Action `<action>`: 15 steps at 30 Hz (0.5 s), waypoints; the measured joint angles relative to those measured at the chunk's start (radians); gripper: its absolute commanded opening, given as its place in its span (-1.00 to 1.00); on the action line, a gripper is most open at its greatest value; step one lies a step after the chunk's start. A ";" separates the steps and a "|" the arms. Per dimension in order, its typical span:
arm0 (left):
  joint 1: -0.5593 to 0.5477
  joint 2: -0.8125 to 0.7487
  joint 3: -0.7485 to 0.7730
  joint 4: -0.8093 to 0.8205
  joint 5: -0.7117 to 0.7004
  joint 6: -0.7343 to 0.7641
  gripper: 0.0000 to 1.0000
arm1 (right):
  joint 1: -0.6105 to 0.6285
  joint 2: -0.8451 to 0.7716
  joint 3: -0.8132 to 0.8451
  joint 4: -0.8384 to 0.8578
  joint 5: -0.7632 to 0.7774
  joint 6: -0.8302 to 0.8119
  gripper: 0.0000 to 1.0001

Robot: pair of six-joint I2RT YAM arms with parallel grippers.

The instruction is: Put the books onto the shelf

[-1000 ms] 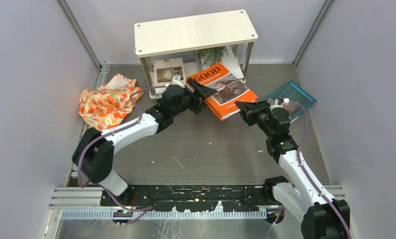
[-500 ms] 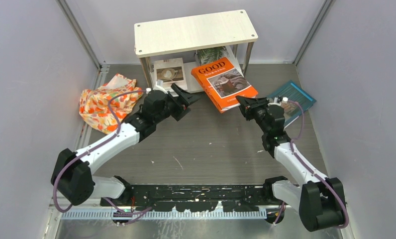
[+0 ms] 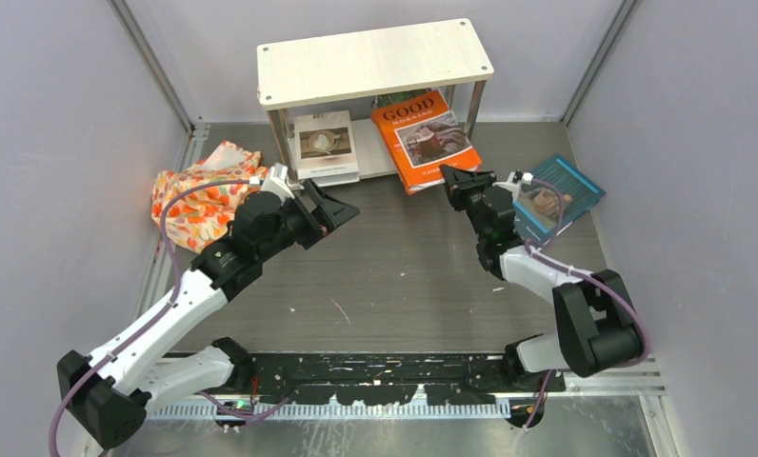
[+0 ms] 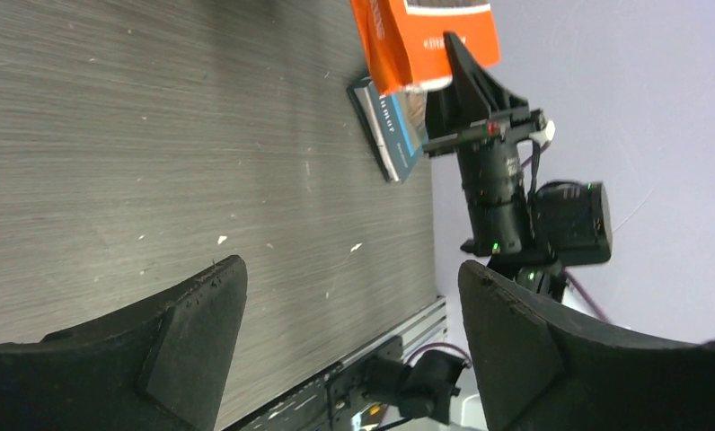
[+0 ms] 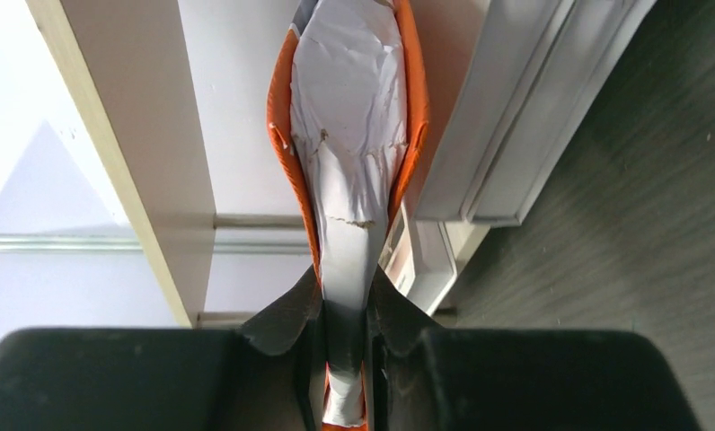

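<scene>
Under the top board (image 3: 375, 59) of the shelf (image 3: 270, 95), the orange "GOOD" book (image 3: 423, 133) lies partway in on the lower tier, its near edge sticking out toward the tabletop (image 3: 394, 276). The right gripper (image 3: 454, 179) has that near edge pinched between its fingers (image 5: 286, 328). The wrist view shows a thick paperback, covers bowed around ragged pages, so it is probably floppy and will likely buckle if shoved from one corner; a hold at the middle of the edge, with a flat push, looks safest. Clearance is tight: board overhead, the metal leg (image 3: 472, 107) just beside the book's right corner, and the coffee-cup book (image 3: 325, 143) on the same tier to the left, with a strip of bare board between. A green palm-leaf book (image 3: 402, 96) peeks out beneath. The left gripper (image 3: 335, 214) hovers over bare tabletop, fingers (image 4: 183, 323) spread wide and empty. The teal book (image 3: 564, 186) lies on the tabletop beside the right arm.
</scene>
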 measured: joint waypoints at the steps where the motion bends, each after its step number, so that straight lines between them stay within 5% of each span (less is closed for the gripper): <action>1: 0.000 -0.013 0.000 -0.017 0.002 0.012 0.75 | 0.002 0.021 0.008 0.018 0.014 -0.005 -0.67; 15: 0.000 -0.097 0.000 -0.200 0.010 0.137 0.75 | 0.025 0.375 0.185 0.242 0.130 -0.016 -0.54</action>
